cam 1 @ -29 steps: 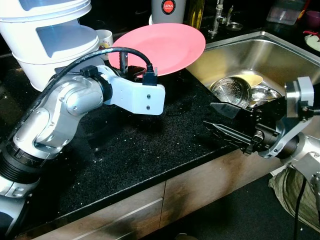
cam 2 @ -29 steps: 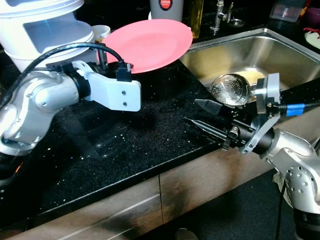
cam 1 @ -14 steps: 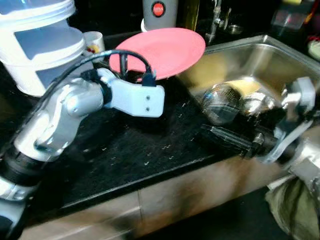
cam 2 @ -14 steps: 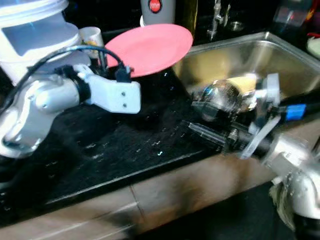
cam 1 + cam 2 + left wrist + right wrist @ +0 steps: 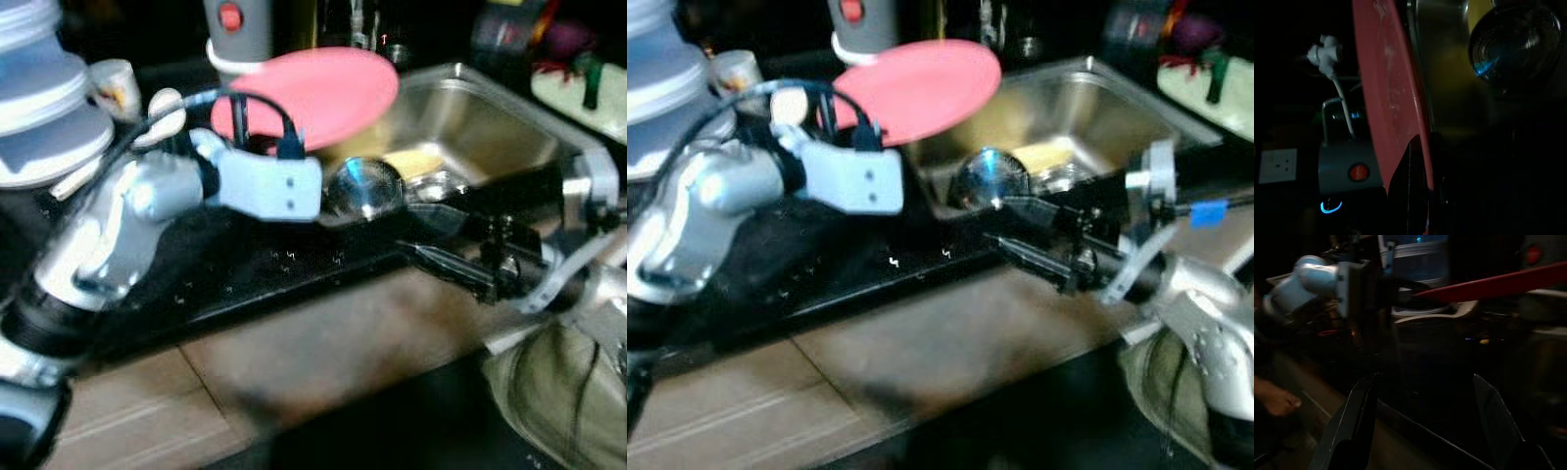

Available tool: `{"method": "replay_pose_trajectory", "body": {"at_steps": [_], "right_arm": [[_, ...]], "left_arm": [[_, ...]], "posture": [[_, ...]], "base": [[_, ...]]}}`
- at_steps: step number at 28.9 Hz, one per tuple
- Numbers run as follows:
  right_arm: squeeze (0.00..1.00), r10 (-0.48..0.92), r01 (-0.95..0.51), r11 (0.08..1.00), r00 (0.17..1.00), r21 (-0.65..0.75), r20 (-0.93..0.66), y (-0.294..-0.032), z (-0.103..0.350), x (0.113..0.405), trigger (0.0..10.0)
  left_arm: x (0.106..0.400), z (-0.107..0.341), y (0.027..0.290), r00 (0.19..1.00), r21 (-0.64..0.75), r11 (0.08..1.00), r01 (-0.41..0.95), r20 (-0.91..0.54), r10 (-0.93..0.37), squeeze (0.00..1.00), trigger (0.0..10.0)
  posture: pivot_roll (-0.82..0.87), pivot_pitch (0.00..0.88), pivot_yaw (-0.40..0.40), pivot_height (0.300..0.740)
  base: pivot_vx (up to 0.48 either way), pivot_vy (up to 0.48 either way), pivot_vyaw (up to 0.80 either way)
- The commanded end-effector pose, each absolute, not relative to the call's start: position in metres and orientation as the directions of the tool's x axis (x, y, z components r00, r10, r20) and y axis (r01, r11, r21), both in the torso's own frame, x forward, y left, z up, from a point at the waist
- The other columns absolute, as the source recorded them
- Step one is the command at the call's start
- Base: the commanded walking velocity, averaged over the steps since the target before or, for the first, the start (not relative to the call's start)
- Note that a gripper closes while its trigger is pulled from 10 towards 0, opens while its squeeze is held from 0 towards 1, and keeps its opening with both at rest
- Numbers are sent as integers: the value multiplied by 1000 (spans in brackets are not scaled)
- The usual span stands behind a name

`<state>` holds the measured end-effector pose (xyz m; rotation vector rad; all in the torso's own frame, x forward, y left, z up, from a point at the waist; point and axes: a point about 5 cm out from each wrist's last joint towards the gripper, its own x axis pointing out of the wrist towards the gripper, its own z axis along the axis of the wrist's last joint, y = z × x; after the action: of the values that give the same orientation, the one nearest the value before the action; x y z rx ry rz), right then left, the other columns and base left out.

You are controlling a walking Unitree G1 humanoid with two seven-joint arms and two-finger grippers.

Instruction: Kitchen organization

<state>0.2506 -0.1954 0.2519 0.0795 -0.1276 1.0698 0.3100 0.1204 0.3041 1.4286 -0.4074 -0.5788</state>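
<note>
A round, smooth pink plate (image 5: 312,90) is held level above the black speckled surface (image 5: 255,269), its far edge reaching over the near corner of the stainless steel sink (image 5: 490,122). The left hand (image 5: 1418,161) clamps the plate's rim between its black fingers, as the left wrist view shows edge-on; the silver left arm is bent at the elbow with its white wrist block pointing toward the sink. In the basin lie a shiny domed metal bowl (image 5: 364,186) and something yellow behind it. The right hand (image 5: 1024,235) reaches in low over the surface's front edge, its two black fingers spread apart and gripping nothing. Behind the plate stands a grey cylinder (image 5: 237,29) with a red round label, too blurred to read, and a white tiered container (image 5: 44,98) at the far left.
</note>
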Motion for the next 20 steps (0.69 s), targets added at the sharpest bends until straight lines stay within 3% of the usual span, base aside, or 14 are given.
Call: {"method": "replay_pose_trajectory", "body": {"at_steps": [1,4,20], "right_arm": [[0,850,-858,514,510,4,129,-196,249,255,10000],[0,841,-848,531,527,0,122,-196,248,257,10000],[0,816,-822,570,565,-9,121,-197,249,262,10000]], "left_arm": [[308,306,119,793,992,40,118,-70,-605,0,10000],[308,307,119,793,992,41,116,-67,-606,0,10000],[312,302,121,804,991,49,125,-72,-591,0,10000]], "posture": [[1,47,16,732],[0,45,15,732],[-5,46,15,732]], "base": [[0,-439,0],[0,-424,0],[0,0,0]]}}
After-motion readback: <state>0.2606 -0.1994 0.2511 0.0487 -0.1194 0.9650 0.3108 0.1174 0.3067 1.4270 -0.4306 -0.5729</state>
